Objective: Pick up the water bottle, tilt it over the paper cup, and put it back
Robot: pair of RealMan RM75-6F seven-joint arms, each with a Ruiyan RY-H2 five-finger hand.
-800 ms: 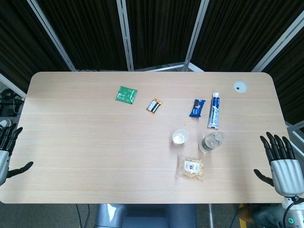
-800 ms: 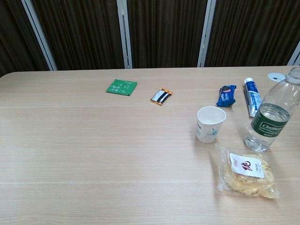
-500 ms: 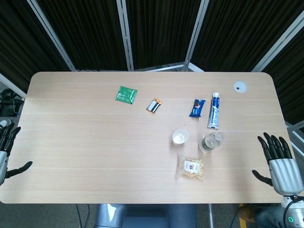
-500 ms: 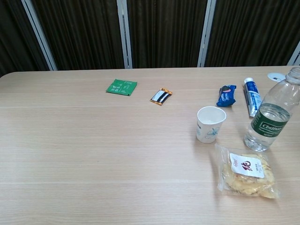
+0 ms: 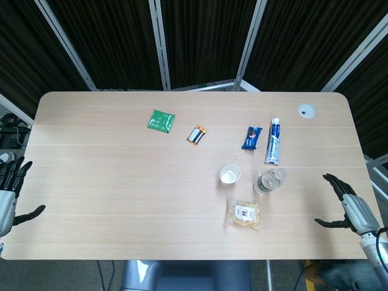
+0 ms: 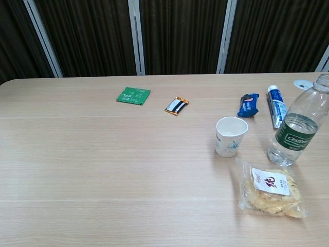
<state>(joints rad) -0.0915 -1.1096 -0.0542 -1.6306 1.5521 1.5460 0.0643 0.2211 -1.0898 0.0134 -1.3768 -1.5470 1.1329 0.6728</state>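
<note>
A clear water bottle [image 5: 269, 180] [image 6: 299, 126] with a green label stands upright on the table, half full. Just left of it sits the white paper cup [image 5: 230, 175] [image 6: 230, 136], upright and open at the top. My right hand [image 5: 350, 207] hovers at the table's right edge, well to the right of the bottle, fingers spread and holding nothing. At the left edge my left hand [image 5: 8, 196] is open too, far from both objects. Neither hand shows in the chest view.
A bag of snacks [image 5: 243, 214] lies just in front of the cup and bottle. Behind them lie a toothpaste tube [image 5: 273, 140], a blue packet [image 5: 251, 138], a small dark bar [image 5: 196, 134] and a green sachet [image 5: 160, 120]. A white disc [image 5: 306, 110] sits far right.
My right hand has turned and edged inward over the table's right edge, fingers now pointing toward the bottle. The left hand has barely shifted. Bottle and cup have not moved.
</note>
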